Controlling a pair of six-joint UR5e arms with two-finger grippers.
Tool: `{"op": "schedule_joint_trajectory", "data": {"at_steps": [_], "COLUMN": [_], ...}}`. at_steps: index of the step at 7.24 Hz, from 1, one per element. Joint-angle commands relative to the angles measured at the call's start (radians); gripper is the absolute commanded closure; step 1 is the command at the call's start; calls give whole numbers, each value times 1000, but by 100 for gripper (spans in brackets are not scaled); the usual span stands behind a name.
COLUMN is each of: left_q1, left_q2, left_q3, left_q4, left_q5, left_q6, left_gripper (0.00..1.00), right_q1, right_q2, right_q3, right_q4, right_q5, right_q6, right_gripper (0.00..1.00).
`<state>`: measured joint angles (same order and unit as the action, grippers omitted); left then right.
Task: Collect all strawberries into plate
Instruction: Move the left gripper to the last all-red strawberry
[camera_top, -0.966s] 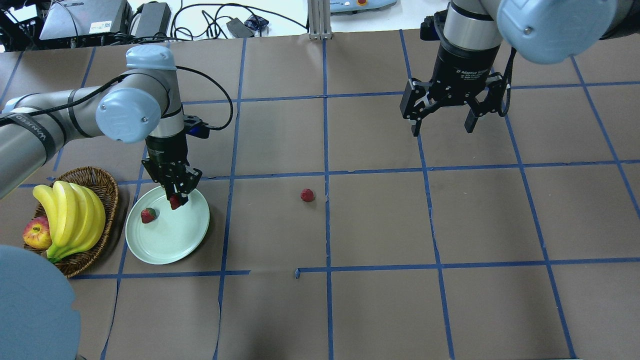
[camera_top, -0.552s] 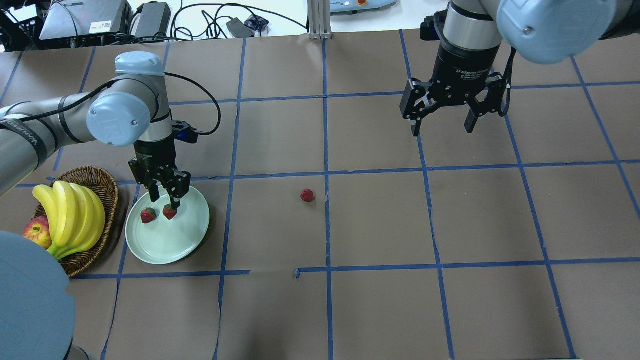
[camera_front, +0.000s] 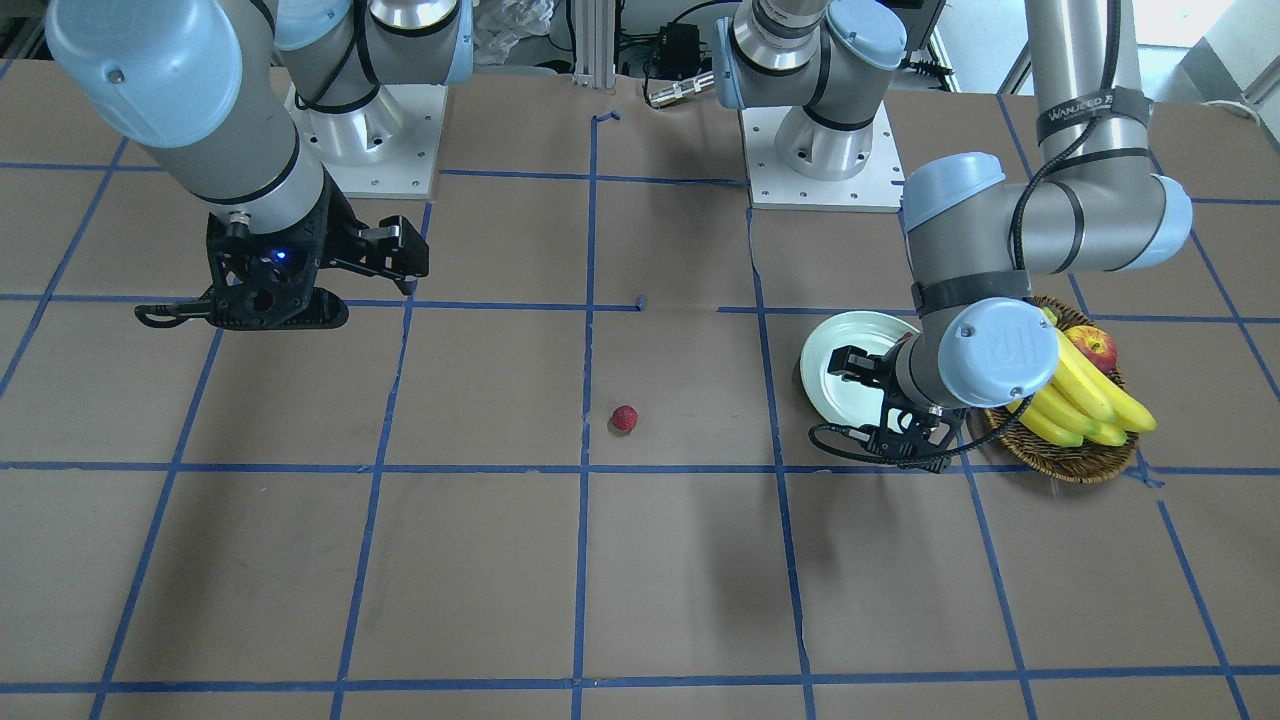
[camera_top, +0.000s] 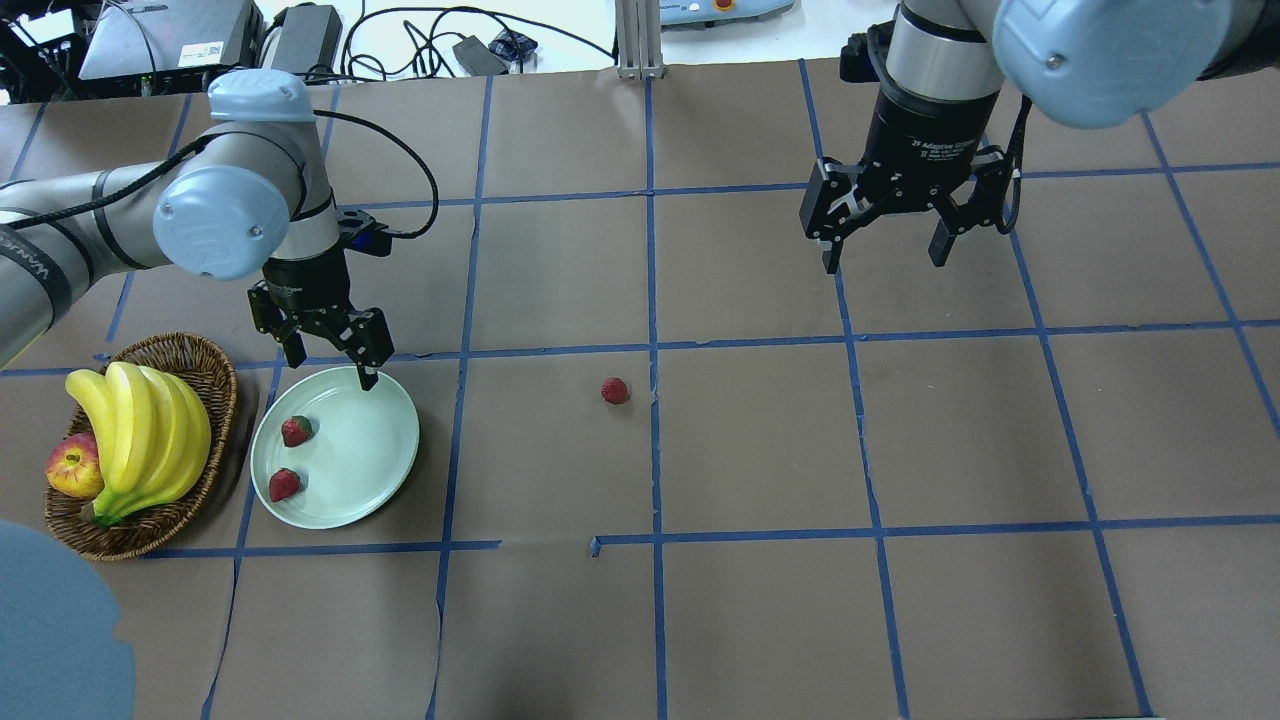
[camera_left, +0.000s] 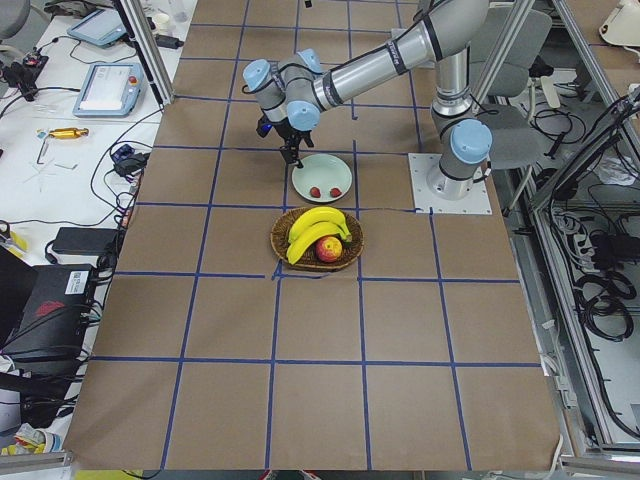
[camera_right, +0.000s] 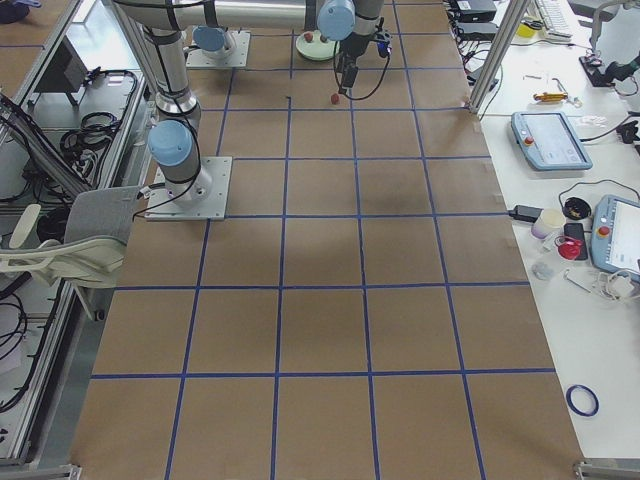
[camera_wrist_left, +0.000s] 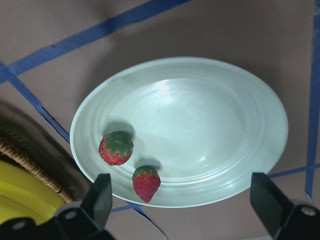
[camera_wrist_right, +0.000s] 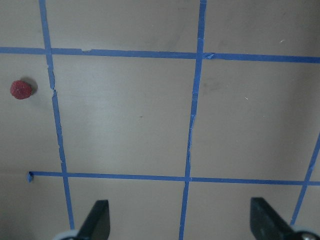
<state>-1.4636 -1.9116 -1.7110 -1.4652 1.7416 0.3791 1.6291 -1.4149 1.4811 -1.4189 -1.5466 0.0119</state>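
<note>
Lying on the round, shallow, pale mint-green plate (camera_top: 380, 450) now: two small red, green-capped strawberries (camera_top: 296, 431), the second berry (camera_top: 284, 484) just dropped and rolled to its near rim. Lifted off above the plate's far rim, black left gripper (camera_top: 334, 370), fingers spread, empty. Still to fetch: third strawberry (camera_top: 615, 390), well right of the plate; farther right, right gripper (camera_top: 886, 262) aloft, fingers apart.

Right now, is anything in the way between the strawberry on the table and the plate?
Nothing visible. Only brown paper and blue tape lie between the strawberry and the plate. The left gripper hangs open by the plate's far rim.
</note>
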Motion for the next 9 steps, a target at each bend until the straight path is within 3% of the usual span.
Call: {"op": "schedule_joint_trajectory", "data": {"at_steps": [1,5,6,8,9], "left_q1": [-62,-239,-282,-319,-339], "left_q2": [23,17,11,-13,-27], "left_q3": [24,19,19,4,2], "left_q4": [64,202,206,305,305], "left_q5": [-97,-226,-228,-348,-349], "left_q6": [-159,-593,-662,-782,-789], "left_gripper": [0,0,0,0,0], "right_q1": [0,0,0,-2,-2], "right_q2": [1,1,-1,-1,-1], "right_q3": [-1,-1,-1,-1,-1], "right_q4": [0,0,0,2,2], "right_q5": [-3,-10,-12,-15,-13], "right_q6": [-1,-3,-4,-10,-10], "right_gripper": [0,0,0,0,0]}}
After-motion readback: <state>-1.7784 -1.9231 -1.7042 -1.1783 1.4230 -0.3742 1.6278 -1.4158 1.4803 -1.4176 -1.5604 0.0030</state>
